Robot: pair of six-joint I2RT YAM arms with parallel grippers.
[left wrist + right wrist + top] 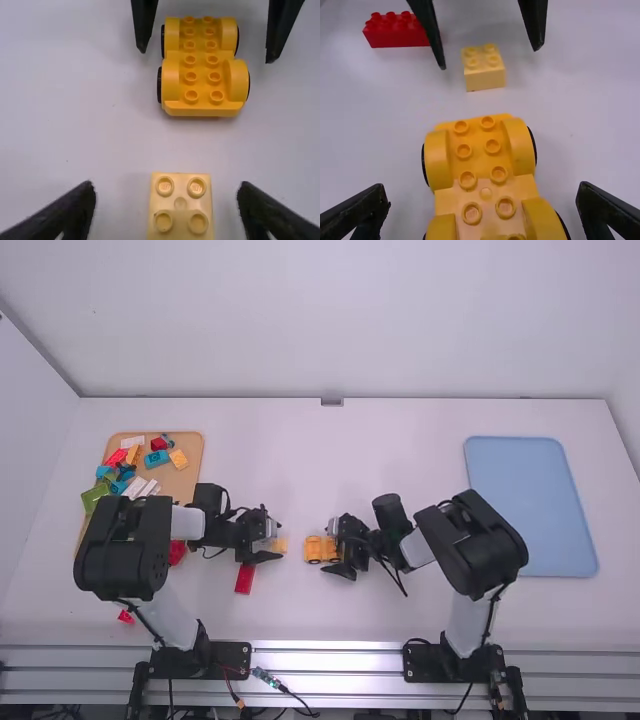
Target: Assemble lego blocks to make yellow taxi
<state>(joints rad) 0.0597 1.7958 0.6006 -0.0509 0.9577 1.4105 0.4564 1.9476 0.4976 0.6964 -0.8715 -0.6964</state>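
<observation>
Your left claw [272,543] gapes, ungripping, around the pale-yellow square plastic brick [180,204]; your right claw [333,548], likewise, around the yellow wheeled plastic base [479,150]. Side gaps visible.

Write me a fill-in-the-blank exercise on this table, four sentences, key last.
The pale yellow block between the left gripper's open fingers has ____ studs.
The wheeled base between the right gripper's open fingers has tyres coloured ____.
The long brick lying near the pale yellow block is ____.
The flat tray at the high view's right is ____.

Missing words: four; black; red; blue
</observation>
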